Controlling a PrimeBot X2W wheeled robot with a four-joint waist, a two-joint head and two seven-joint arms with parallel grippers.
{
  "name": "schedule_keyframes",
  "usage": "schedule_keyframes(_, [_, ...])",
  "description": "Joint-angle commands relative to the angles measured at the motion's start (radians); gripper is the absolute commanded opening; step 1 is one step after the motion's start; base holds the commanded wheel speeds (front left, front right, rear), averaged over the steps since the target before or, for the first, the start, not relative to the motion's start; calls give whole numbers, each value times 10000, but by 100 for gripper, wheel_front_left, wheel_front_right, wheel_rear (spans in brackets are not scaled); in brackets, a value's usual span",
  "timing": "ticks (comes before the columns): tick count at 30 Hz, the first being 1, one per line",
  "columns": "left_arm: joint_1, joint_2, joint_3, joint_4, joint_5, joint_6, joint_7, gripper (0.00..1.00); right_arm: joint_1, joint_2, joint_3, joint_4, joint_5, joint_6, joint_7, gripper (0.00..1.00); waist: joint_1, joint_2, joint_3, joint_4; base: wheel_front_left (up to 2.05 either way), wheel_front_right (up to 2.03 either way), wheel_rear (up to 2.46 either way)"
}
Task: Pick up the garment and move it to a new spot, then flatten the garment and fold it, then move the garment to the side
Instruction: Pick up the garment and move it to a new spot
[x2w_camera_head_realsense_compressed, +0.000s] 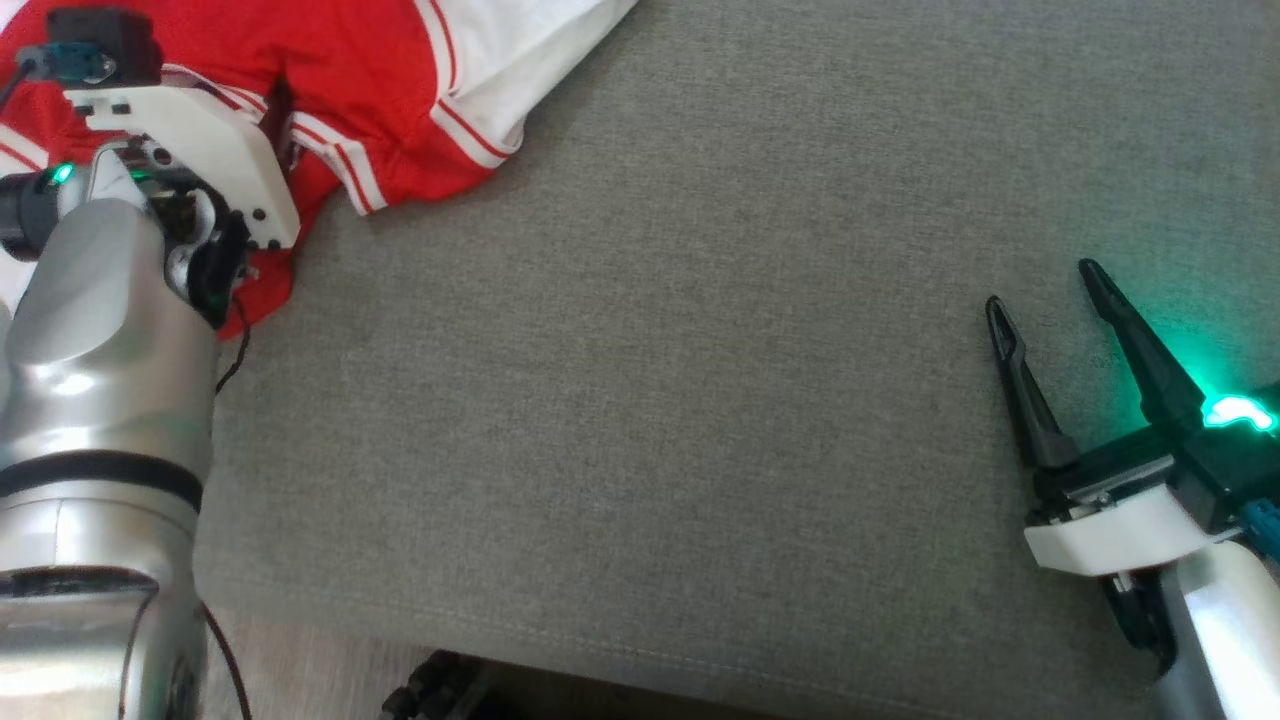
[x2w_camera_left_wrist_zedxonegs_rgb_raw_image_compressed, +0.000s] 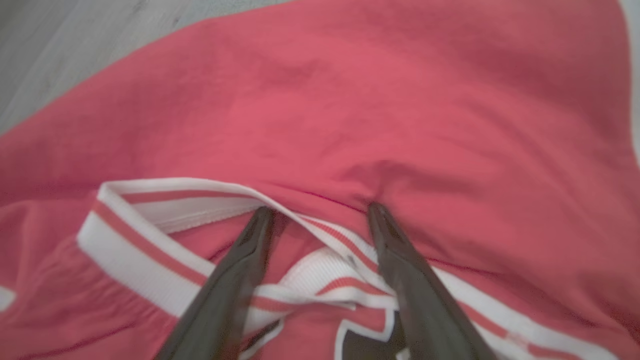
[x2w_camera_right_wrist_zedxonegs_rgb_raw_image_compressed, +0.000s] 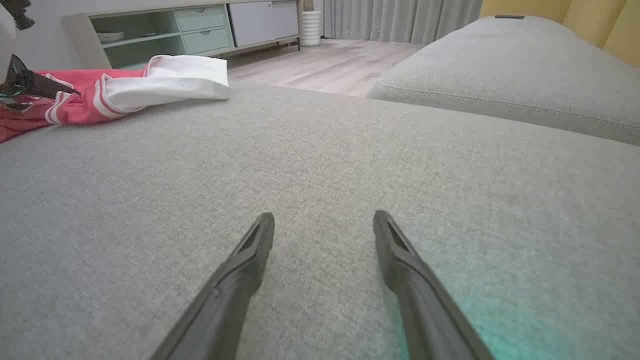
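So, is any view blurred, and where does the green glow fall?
Left wrist view: soft, the garment and fingers slightly blurred. Right wrist view: sharp, green glow on the sofa at lower right. Head view: green light glares on the right gripper.

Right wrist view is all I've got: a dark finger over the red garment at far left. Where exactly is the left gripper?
Observer: The left gripper is open, straddling the white-and-red striped band on the red garment.
Operator: Anything pinched?
Observer: No. Its fingertips stand apart at the fabric; whether they press in, I cannot tell.
Operator: And my right gripper?
Observer: From the head, the right gripper is open over bare grey cushion at near right, the garment far left.
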Motion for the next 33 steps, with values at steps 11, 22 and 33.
schedule_keyframes(11, [-781, 1202, -857, 111, 464, -97, -2764, 0, -177, 244, 272, 164, -12, 65, -19, 100, 0, 0, -868, -358, 0, 0, 0])
schedule_keyframes(22, [-1413, 2206, -2641, -1934, 1113, -104, -3735, 0, -66, 1513, 1036, 888, 422, 65, -19, 100, 0, 0, -3610, -1829, 0, 0, 0])
schedule_keyframes(33, [-1145, 2600, -3998, -4471, -116, -104, -2902, 0, 245, 2220, 1265, 1082, 917, 65, -19, 100, 0, 0, -5160, -4031, 0, 0, 0])
